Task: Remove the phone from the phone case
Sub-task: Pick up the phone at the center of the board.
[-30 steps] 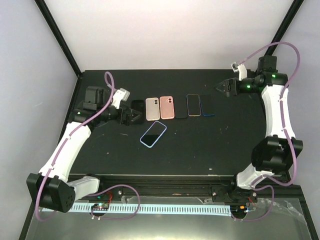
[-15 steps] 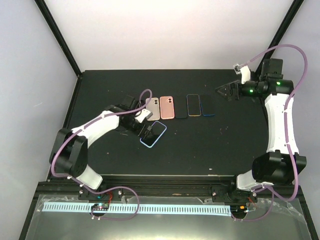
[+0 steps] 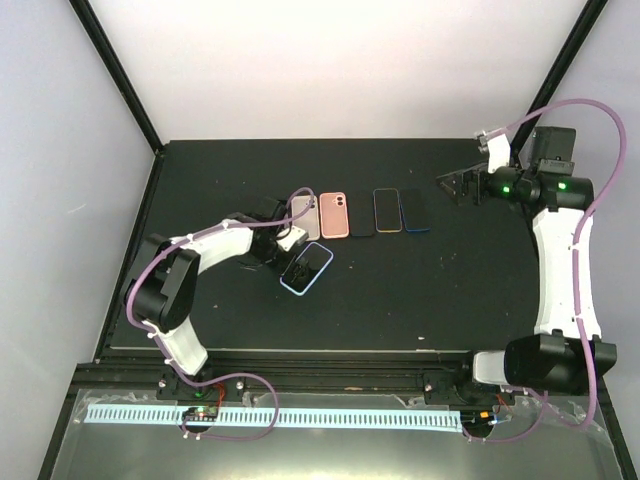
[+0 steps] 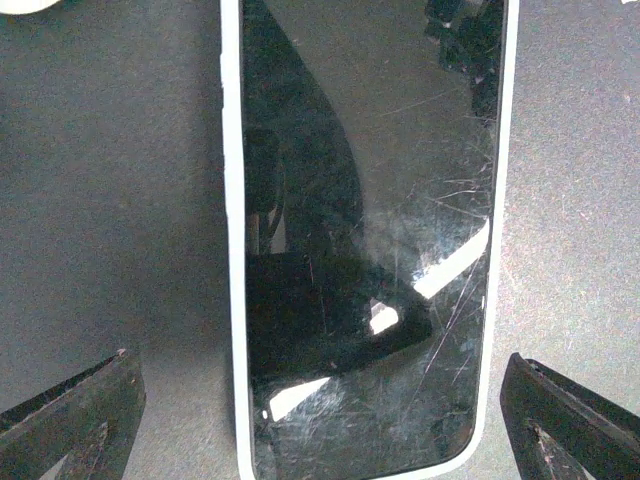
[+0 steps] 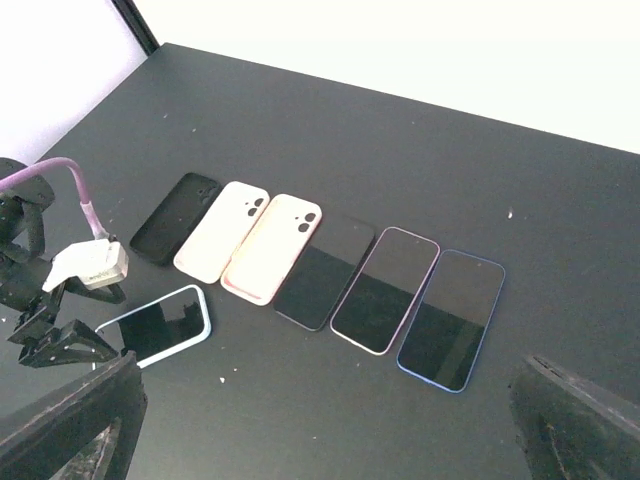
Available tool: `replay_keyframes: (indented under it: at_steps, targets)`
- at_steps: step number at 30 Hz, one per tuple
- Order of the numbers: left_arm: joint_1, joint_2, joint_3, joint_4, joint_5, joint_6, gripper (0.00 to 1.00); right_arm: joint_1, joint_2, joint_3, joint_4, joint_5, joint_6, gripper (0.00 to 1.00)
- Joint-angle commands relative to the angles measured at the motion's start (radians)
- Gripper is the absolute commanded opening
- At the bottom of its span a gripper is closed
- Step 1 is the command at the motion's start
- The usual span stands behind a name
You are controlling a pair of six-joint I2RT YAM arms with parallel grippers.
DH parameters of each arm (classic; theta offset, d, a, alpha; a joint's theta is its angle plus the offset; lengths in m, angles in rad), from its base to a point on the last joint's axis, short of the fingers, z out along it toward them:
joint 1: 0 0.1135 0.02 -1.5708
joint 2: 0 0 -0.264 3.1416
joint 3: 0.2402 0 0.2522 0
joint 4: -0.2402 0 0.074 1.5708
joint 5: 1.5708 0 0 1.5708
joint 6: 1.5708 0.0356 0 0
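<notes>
The phone [image 3: 308, 267] lies screen up, aslant, in a pale blue-white phone case [image 4: 231, 250] in front of a row of handsets. Its scratched dark screen [image 4: 365, 240] fills the left wrist view. My left gripper [image 3: 286, 252] hovers open over the phone's near-left end, one fingertip [image 4: 75, 420] on each side of it and apart from the case. In the right wrist view the same cased phone [image 5: 155, 327] shows at lower left with the left gripper [image 5: 50, 335] beside it. My right gripper [image 3: 457, 186] hangs open and empty at the far right, well away.
Behind the phone runs a row: a black case [image 5: 178, 217], a cream case [image 5: 222, 230], a pink case [image 5: 272, 247], a black phone [image 5: 325, 270], a lilac-rimmed phone [image 5: 385, 290] and a blue-rimmed phone [image 5: 450, 318]. The black table [image 3: 430, 290] ends at a rail in front.
My left arm has swung in from the left and brought its open gripper over the cased phone's end. The right arm has drawn back a little to the right. The phone has not moved.
</notes>
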Motion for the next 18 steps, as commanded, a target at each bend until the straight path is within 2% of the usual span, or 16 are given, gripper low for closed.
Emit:
replay_keyframes:
  at_steps: [1,10,18]
  targets:
    - [-0.020,-0.015,-0.040,0.083,0.034,-0.014,0.99,-0.007,-0.045,-0.046,-0.017,0.038,0.012,1.00]
    - [-0.101,0.012,-0.030,0.116,-0.042,-0.010,0.99,-0.006,-0.158,-0.188,0.071,0.082,0.066,1.00]
    - [-0.191,0.082,0.016,0.120,-0.197,-0.014,0.99,-0.005,-0.217,-0.254,0.109,0.113,0.091,1.00]
